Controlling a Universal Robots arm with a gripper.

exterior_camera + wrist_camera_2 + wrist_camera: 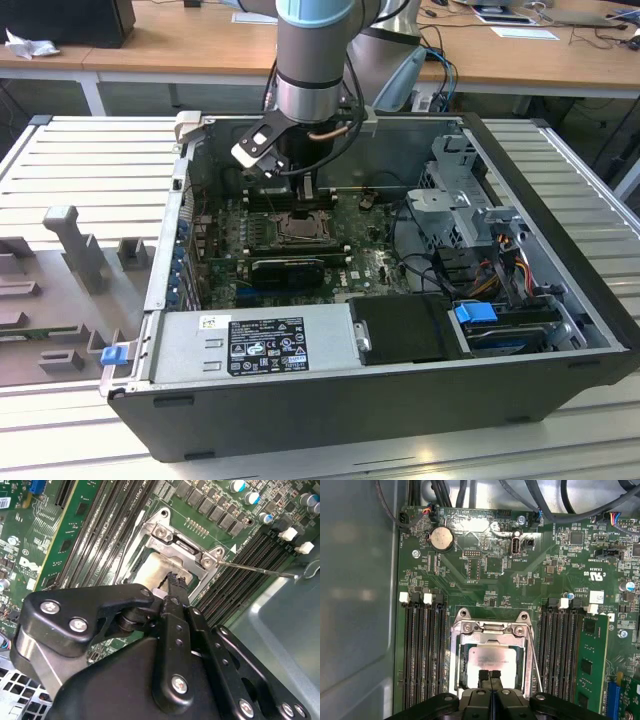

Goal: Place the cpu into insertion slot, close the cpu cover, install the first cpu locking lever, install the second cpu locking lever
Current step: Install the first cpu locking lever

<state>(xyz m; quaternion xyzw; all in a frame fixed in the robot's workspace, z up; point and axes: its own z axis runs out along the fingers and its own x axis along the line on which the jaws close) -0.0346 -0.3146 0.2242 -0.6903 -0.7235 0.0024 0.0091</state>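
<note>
The open computer case (400,420) lies on the ribbed metal surface (90,150), with the arm reaching down over the green motherboard (520,580). The end effector (490,674) has its fingertips pressed together, holding nothing, over the insertion slot (298,228). The cpu cover (492,628) appears to lie flat, and the cpu (492,659) sits inside its window (seated, as far as I can judge). So the work seems to stand at the levers. A thin wire locking lever (260,570) juts out free over the memory slots. Catching so slim a rod calls for a precise, steady push.
</note>
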